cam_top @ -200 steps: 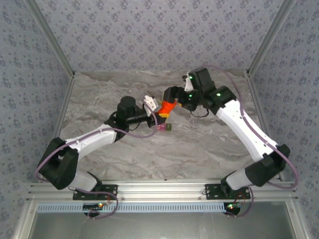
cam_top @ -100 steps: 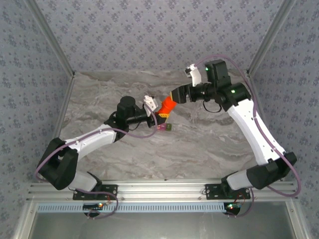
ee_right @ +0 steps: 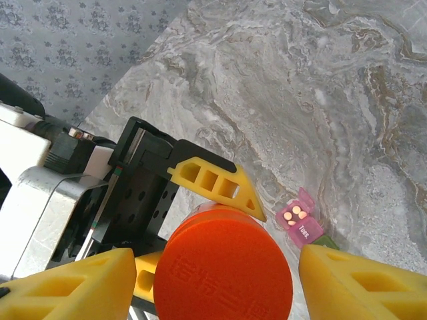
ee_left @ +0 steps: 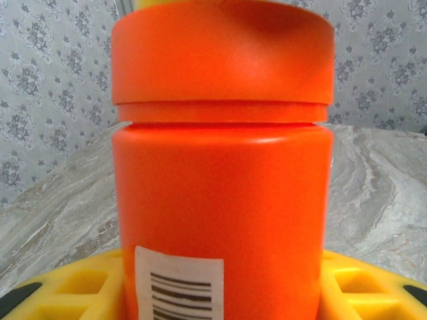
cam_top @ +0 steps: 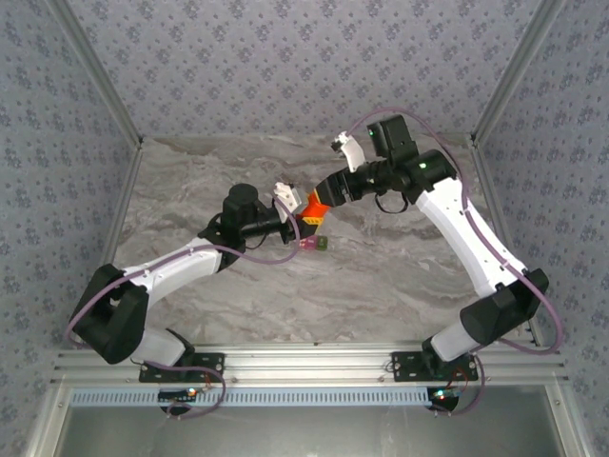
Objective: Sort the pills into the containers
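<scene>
Containers (ee_right: 302,225), a tiny pink-and-green box on the table (ee_right: 347,100) just beside the bottle (ee_left: 220,200): light, slick plastic, so it'll likely skid (hold it by the outer walls). Pills (ee_right: 293,213) sit loose in the pink compartment. Your left gripper (cam_top: 301,217) clamps the bottle body. Your right gripper (cam_top: 324,193) has its fingers spread either side of the cap (ee_right: 223,267).
</scene>
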You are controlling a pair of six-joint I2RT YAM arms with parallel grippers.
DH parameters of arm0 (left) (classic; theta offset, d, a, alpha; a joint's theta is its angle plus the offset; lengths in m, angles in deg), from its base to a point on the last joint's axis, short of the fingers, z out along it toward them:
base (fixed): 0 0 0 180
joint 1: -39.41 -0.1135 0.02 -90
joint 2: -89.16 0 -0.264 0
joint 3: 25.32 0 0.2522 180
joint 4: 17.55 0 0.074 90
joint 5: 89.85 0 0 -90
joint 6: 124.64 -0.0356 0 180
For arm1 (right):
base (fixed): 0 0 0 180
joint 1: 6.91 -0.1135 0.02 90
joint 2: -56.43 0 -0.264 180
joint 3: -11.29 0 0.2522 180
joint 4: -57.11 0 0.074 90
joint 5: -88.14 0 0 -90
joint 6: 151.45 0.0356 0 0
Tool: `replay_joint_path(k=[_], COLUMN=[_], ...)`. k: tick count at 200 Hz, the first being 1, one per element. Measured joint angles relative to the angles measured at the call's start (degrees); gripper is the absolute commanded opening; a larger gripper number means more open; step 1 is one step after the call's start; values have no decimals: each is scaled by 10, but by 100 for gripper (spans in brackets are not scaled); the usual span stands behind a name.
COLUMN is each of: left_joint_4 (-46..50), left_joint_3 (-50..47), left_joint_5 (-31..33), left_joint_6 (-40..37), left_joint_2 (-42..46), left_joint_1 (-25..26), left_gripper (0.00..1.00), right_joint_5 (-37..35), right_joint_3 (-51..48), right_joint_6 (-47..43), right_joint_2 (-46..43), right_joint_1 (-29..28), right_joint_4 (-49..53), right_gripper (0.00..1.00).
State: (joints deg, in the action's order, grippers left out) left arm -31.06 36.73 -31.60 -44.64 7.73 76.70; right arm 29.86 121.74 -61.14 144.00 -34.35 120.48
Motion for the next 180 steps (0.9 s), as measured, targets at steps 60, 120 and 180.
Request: replay_joint_path(k=[60, 120, 180], left_joint_4=[2, 6, 54], left_joint_3=[0, 0, 0], left_joint_5=[0, 2, 15], left_joint_6=[0, 0, 0], left_joint_2=[0, 0, -4], left_joint_1=[0, 0, -5], left_gripper=[0, 0, 0], right_joint_5=[-3, -31, -140], right_joint_3=[3, 8, -83], right_joint_6=[-4, 73, 369], right_joint_2=[21, 21, -11], right_joint_1=[-5, -18, -61], right_joint_4=[23, 28, -77], right_gripper=[55, 35, 53])
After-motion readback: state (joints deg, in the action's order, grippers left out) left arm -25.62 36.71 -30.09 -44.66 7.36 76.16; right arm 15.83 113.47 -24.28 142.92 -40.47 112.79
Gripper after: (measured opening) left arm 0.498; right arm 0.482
